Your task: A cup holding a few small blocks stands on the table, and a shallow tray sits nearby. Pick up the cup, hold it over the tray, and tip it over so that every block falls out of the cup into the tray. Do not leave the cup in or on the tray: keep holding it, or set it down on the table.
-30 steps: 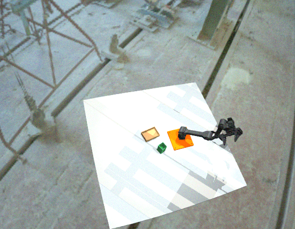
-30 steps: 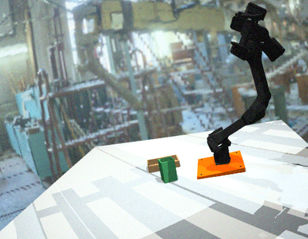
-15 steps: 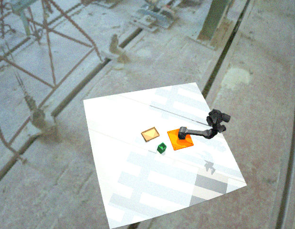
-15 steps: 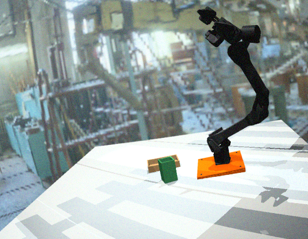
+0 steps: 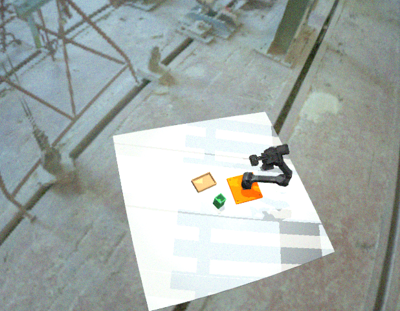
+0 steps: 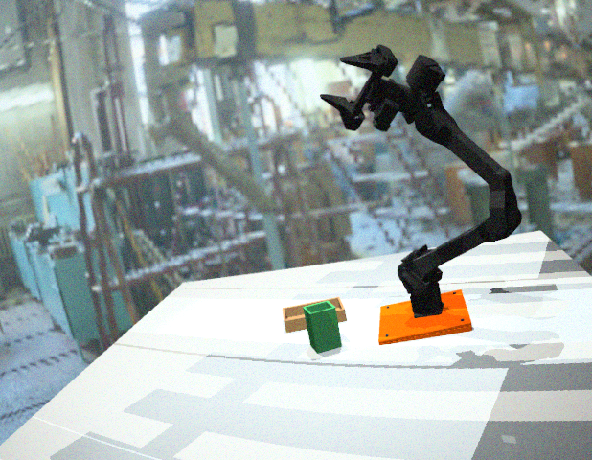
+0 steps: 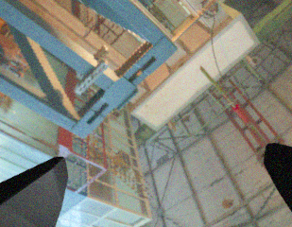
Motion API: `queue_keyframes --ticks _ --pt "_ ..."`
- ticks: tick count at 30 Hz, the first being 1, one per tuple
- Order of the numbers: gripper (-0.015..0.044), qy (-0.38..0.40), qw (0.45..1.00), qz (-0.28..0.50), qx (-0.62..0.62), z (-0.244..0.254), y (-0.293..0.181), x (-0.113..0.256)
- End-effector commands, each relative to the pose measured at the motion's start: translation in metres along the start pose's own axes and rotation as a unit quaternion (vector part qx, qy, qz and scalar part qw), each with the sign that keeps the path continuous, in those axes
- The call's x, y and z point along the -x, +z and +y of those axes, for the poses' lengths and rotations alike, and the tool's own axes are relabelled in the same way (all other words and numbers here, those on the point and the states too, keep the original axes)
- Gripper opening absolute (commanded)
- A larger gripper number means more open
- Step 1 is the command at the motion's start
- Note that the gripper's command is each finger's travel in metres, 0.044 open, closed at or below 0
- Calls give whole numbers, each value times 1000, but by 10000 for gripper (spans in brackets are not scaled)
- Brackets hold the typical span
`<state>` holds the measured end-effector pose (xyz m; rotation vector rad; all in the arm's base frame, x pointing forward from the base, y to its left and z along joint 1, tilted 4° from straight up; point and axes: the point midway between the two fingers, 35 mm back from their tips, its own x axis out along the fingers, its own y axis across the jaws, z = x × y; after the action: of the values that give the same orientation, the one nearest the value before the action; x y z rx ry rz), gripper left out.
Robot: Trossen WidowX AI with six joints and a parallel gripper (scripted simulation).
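top view, clock positions read with twelve at the upper edge: a tall, square-mouthed green cup (image 5: pixel 218 201) (image 6: pixel 323 329) stands upright on the broad white surface (image 5: pixel 153 173) (image 6: pixel 237 321). a shallow, rectangular tan tray (image 5: pixel 206 188) (image 6: pixel 293 324) lies near it at about eleven o'clock, apart from the cup. at about two o'clock from the cup is a flat, square orange base plate (image 5: pixel 237 197) (image 6: pixel 390 327), which carries a black jointed robot arm (image 5: pixel 268 179) (image 6: pixel 477 149).

exterior view: the arm bends to the right above its plate and then back up to the left. the black two-fingered end effector (image 5: pixel 269 153) (image 6: pixel 330 78) (image 7: pixel 170 162) is raised high above the surface, its fingers pointing toward about ten o'clock. they are spread essentially to their full width, with nothing held between them. the cup overlaps part of the tray along this line of sight.

wrist view: the two dark fingers stand well apart, at eight and four o'clock. the inside of the cup appears too small in the top view to tell its contents with confidence.
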<state>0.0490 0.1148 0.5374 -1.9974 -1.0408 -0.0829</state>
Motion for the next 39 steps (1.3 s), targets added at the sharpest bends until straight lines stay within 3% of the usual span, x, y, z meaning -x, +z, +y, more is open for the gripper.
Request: queue_keyframes --ticks 1,8,12,19,26,28,39 --pt "440 59 980 19 -191 59 0 3" --pt "440 163 867 67 -466 155 22 18" --pt "440 206 794 95 -564 193 39 28" --pt "440 306 584 172 -732 271 94 64" --pt "440 389 358 261 -807 324 157 112" --pt "440 396 337 270 -810 328 163 117" --pt "440 396 337 270 -810 335 169 120"
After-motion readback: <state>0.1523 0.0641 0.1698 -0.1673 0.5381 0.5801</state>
